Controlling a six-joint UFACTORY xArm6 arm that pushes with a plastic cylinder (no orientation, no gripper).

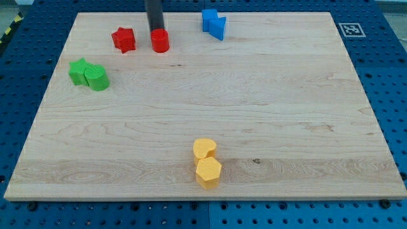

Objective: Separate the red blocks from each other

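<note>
A red star block (pixel 124 39) sits near the view's top left on the wooden board (pixel 267 108). A red cylinder (pixel 159 41) stands a short gap to its right. My tip (pixel 155 29) comes down from the view's top and touches the cylinder's far upper-left edge, just right of the star. The two red blocks are apart, not touching.
A green star (pixel 79 70) and green cylinder (pixel 97 78) touch at the left. Two blue blocks (pixel 214 23) touch at the top centre. A yellow heart (pixel 204 148) and yellow hexagon (pixel 208 172) touch at the bottom centre. A marker tag (pixel 350 29) lies at top right.
</note>
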